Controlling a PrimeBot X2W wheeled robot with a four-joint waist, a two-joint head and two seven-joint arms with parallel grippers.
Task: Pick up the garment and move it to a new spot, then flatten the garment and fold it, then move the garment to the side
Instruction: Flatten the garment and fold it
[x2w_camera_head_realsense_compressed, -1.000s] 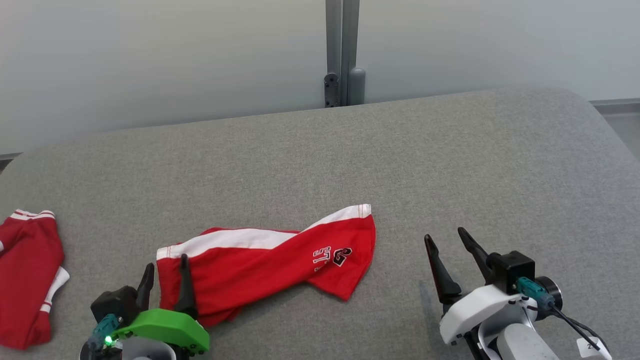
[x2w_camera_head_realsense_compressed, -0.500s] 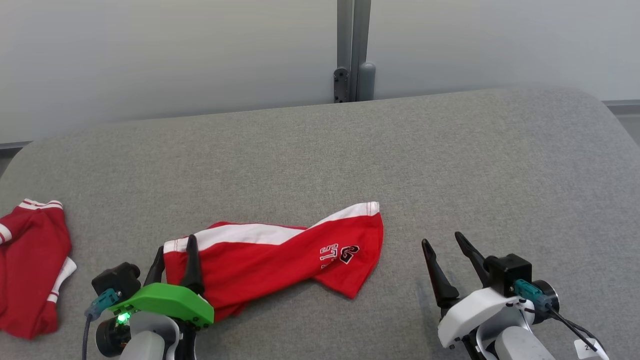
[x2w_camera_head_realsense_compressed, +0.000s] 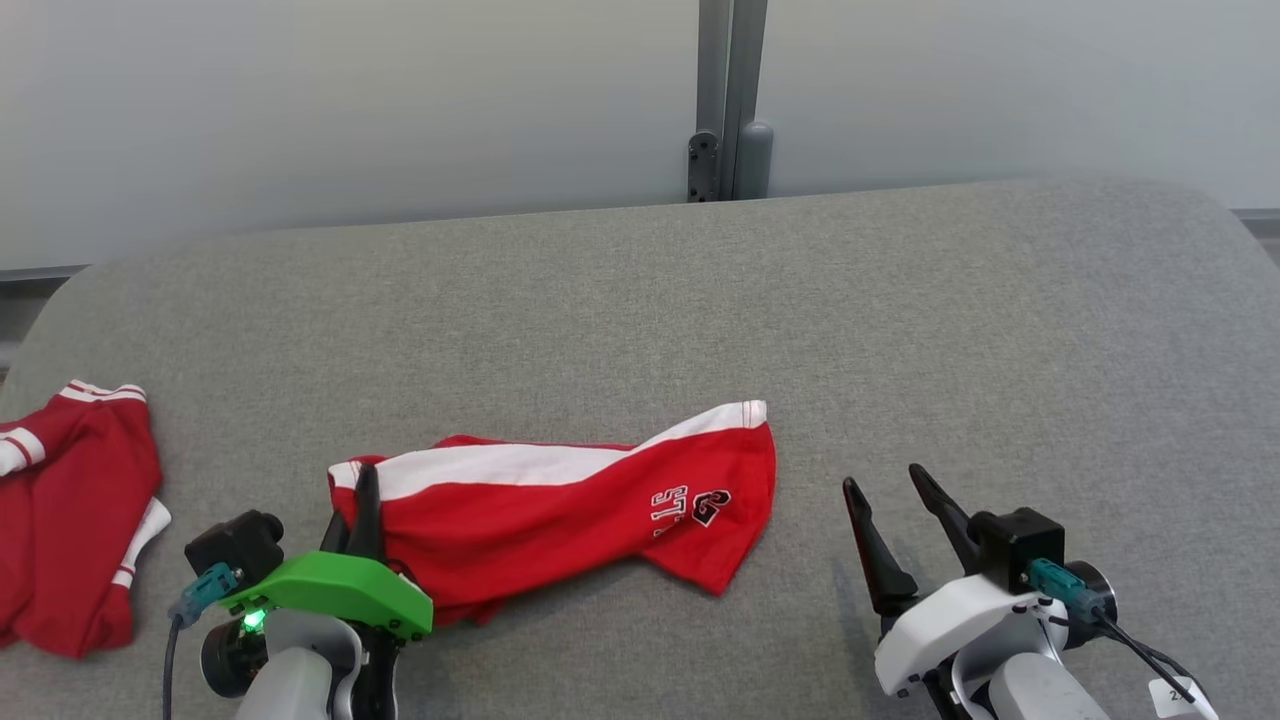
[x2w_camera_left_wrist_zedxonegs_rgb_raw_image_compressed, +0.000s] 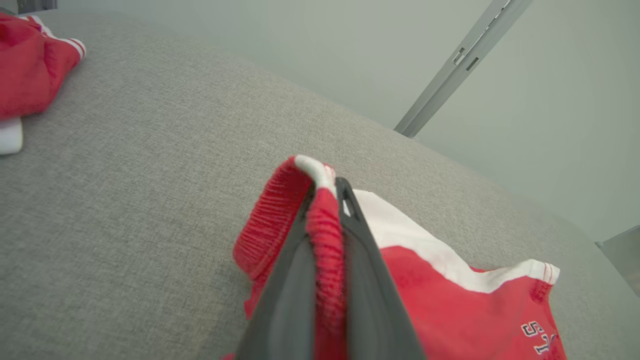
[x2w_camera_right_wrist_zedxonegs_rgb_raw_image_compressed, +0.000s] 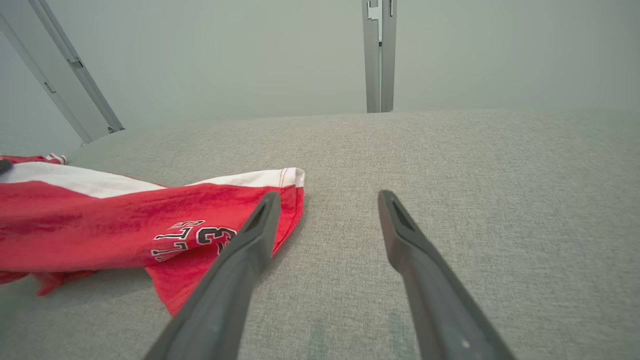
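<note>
Gripping waistband of garment (x2w_camera_head_realsense_compressed: 560, 510), my left hand (x2w_camera_left_wrist_zedxonegs_rgb_raw_image_compressed: 327, 187) was clenched; garment lay on worktop (x2w_camera_head_realsense_compressed: 700, 300). My right hand (x2w_camera_head_realsense_compressed: 882, 478) hung released near hem. Pick-up step, I judged; next needed right hand's grip on hem.

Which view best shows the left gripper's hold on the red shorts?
Left wrist view: the left gripper is shut on the red shorts, ribbed waistband pinched between its fingers. Head view shows the gripper at that end, contact unclear. Right wrist view shows the shorts' printed leg.

Garment (x2w_camera_head_realsense_compressed: 560, 520) on table (x2w_camera_head_realsense_compressed: 700, 300), spare garment (x2w_camera_head_realsense_compressed: 70, 500) leftward
</note>
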